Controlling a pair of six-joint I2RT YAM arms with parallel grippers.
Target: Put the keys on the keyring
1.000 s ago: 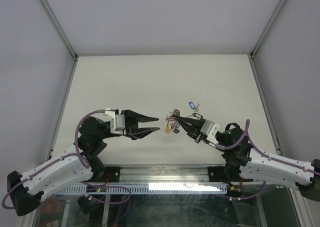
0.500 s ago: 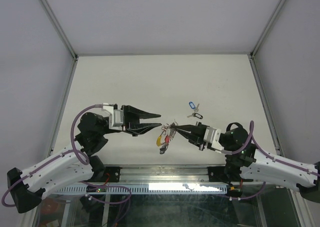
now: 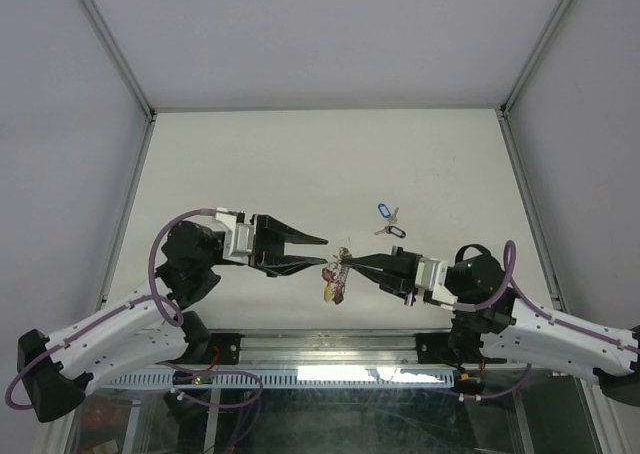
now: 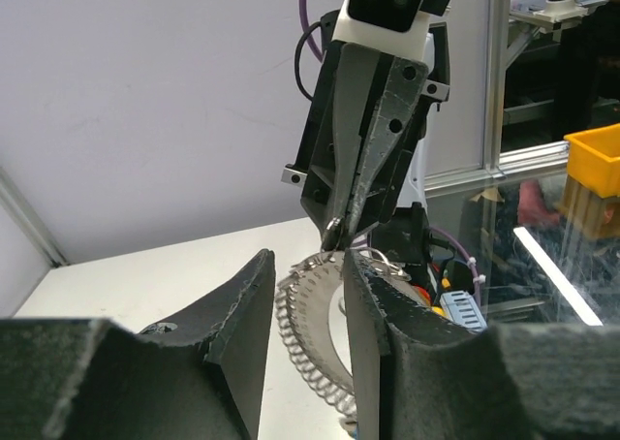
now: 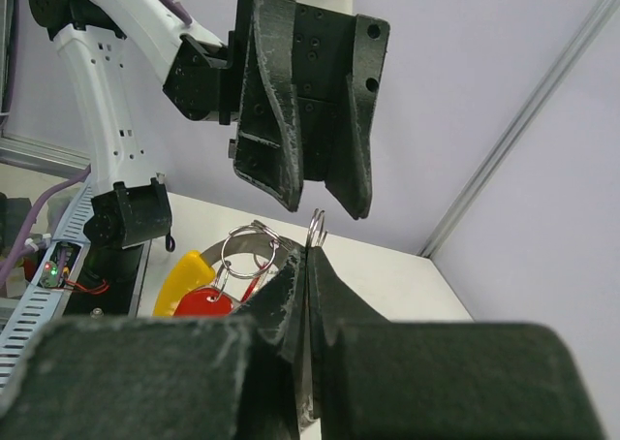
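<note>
My right gripper (image 3: 347,262) is shut on a thin wire loop (image 5: 316,229) of the keyring bunch and holds it above the table. The ribbed silvery keyring (image 4: 306,326) hangs from it, with a yellow tag (image 5: 184,276) and a red tag (image 5: 209,304) on small rings. My left gripper (image 3: 321,253) is open. Its fingers stand on either side of the ribbed ring in the left wrist view (image 4: 308,262), not closed on it. A blue-tagged key (image 3: 383,211) and a black-tagged key (image 3: 396,230) lie on the table behind.
The white table (image 3: 250,164) has metal frame rails at the left, right and back. The right gripper's fingers (image 4: 366,149) hang straight ahead of the left wrist camera. The left gripper (image 5: 325,207) hovers just in front of my right fingertips.
My right gripper has carried the keyring bunch toward the near edge. My left gripper has barely moved and is still open.
</note>
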